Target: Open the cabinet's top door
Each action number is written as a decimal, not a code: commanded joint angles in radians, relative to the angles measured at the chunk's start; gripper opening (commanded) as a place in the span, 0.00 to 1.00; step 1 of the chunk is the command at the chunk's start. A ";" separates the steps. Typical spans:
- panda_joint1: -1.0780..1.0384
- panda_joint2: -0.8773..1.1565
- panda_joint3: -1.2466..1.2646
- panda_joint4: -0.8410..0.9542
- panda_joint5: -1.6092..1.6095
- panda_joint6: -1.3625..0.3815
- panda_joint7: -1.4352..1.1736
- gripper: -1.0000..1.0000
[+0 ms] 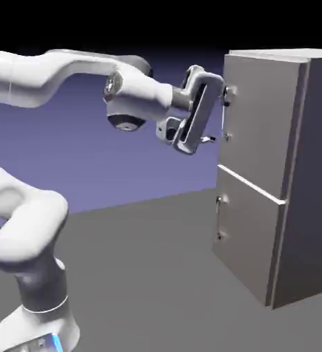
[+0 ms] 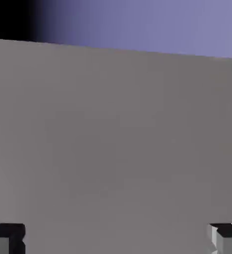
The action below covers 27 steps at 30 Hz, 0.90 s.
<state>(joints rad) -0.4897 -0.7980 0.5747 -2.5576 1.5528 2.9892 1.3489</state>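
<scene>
In the exterior view, a white robot arm [image 1: 140, 95] reaches across from the exterior view's left, its hand tilted beside the front of a tall grey cabinet [image 1: 314, 158]. The cabinet stands upright on the dark floor [image 1: 136, 275] at the exterior view's right. Its top door [image 1: 263, 120], the larger of two, is closed, sitting above the lower door [image 1: 245, 230], which is closed too. A bright white strip [image 1: 250, 183] runs between them. The top door's slim upright handle [image 1: 223, 122] is on the edge nearest the robot, and the gripper [image 1: 217, 118] is right at it, one finger near the handle's upper end and the other near its lower end. Whether they touch it, I cannot tell from here. A second handle [image 1: 218, 216] is fixed to the lower door.

In the hand view, the top door's plain grey face fills most of the scene, with the blue-violet backdrop [image 2: 147, 25] and a patch of black above it. The white strip runs down the right edge. The two fingertips [image 2: 16, 238] sit far apart in the bottom corners, spread wide, with only the door's face visible between them and nothing seen in their hold.
</scene>
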 commanded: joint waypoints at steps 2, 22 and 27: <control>-0.028 -0.013 0.032 0.014 0.087 -0.003 0.034 1.00; -0.309 -0.141 0.354 0.156 0.957 -0.029 0.375 1.00; -0.379 -0.172 0.435 0.191 1.174 -0.036 0.460 1.00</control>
<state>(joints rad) -0.8691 -0.9705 1.0093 -2.3666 2.7272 2.9531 1.8087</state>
